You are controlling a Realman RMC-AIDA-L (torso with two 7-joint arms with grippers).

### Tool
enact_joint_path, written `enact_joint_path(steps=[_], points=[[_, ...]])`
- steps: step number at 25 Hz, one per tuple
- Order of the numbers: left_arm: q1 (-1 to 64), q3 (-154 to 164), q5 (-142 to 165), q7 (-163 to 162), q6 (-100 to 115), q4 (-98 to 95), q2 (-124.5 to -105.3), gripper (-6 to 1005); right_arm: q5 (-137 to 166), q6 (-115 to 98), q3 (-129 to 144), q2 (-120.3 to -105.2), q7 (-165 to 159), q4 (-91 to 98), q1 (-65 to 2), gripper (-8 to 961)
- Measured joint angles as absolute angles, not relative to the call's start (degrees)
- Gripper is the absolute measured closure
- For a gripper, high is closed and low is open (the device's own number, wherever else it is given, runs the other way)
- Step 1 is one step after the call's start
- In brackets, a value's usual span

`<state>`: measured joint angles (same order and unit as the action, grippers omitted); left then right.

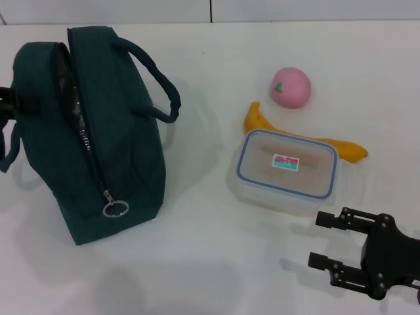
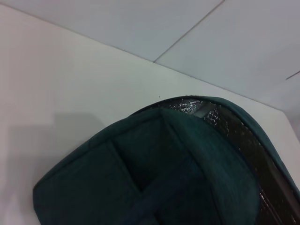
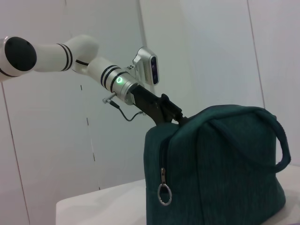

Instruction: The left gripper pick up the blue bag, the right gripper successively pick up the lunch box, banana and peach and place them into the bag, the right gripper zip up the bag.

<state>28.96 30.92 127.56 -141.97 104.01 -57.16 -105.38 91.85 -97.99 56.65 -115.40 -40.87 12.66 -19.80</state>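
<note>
Left gripper [image 3: 180,119] closing, arm extended; right gripper [image 1: 319,239] low, fingers spread apart.

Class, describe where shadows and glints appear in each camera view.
Head view: soft shadow on the white table right of the dark teal fabric bag. Left wrist view: silver foil lining glints. Right wrist view: metal ring pull shines.

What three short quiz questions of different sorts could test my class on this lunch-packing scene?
1. True or false: the lunch box already sits inside the blue bag.
2. Which fruit lies right behind the lunch box, against its far edge? A) peach B) banana
3. Fill in: the right claw is ___, hovering near the lunch box, while the left claw is at the bag's top edge.

Key: 1 false; 2 B; 3 open.
</note>
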Motion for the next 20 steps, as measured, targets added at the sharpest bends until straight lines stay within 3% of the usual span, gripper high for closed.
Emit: enact_joint_path(steps=[8,16,20], points=[[29.3,30.8,127.3,-142.0,104.1,-57.0,-105.52,711,91.7,-98.5,56.5,-115.4,-40.9,12.3,-19.9,333],[29.3,30.5,125.1,-142.4,106.3,-56.8,-105.49,938,87.5,-100.6,56.5,-115.4,-41.1,10.2,-19.8,332],[29.2,30.5,122.7,-142.9,107.8,-56.8,-105.44,943,83.1,-104.9,56.5,-115.39,-44.2,9.0,-19.4,331]])
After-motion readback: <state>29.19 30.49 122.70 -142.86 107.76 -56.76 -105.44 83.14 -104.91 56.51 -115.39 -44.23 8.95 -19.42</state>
